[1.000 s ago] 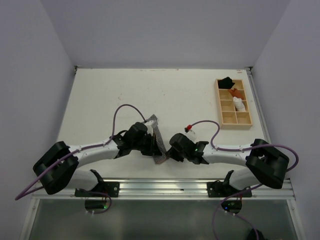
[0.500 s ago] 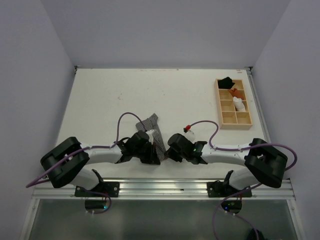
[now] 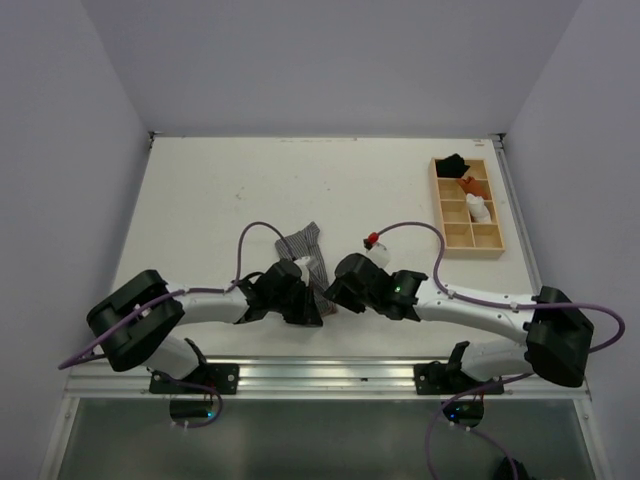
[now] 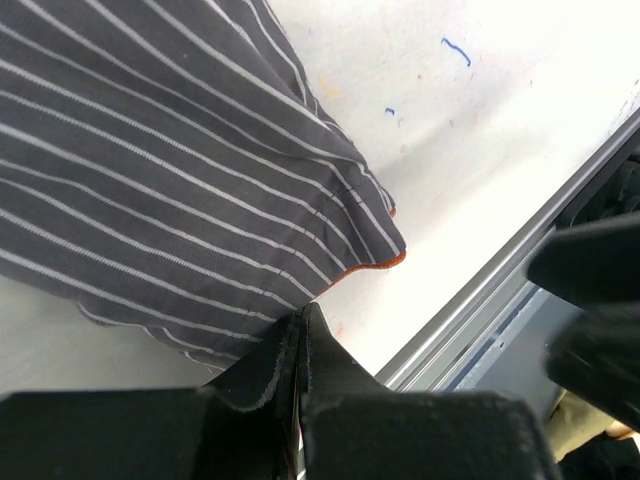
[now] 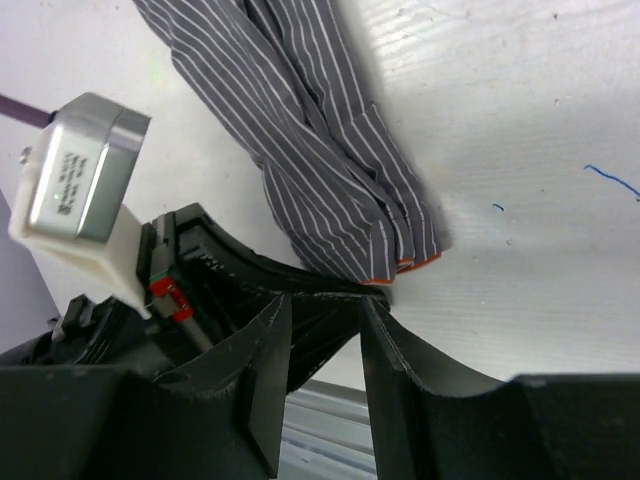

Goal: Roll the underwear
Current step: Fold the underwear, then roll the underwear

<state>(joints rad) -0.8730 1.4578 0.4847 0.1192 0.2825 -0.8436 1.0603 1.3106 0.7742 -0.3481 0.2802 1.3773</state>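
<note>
The underwear (image 3: 301,246) is a grey cloth with fine white stripes, lying folded in a long strip on the white table between my two grippers. In the left wrist view it (image 4: 170,170) fills the upper left, with orange edging at its corner. My left gripper (image 4: 303,312) is shut, its tips pinching the cloth's near edge; from above it (image 3: 313,303) sits at the strip's near end. My right gripper (image 5: 328,300) is open just short of the strip's orange-edged end (image 5: 400,262), facing the left gripper; from above it (image 3: 333,296) sits right beside the left gripper.
A wooden divided tray (image 3: 488,243) stands at the far right with black, orange and white bundles in it. The table's metal front rail (image 4: 500,290) runs close to both grippers. The left wrist's camera box (image 5: 80,190) sits close to my right fingers.
The strip's near end has been drawn away from the front rail, so the cloth looks shorter. The left gripper came down, the right one rose, and the right arm stretched out.
</note>
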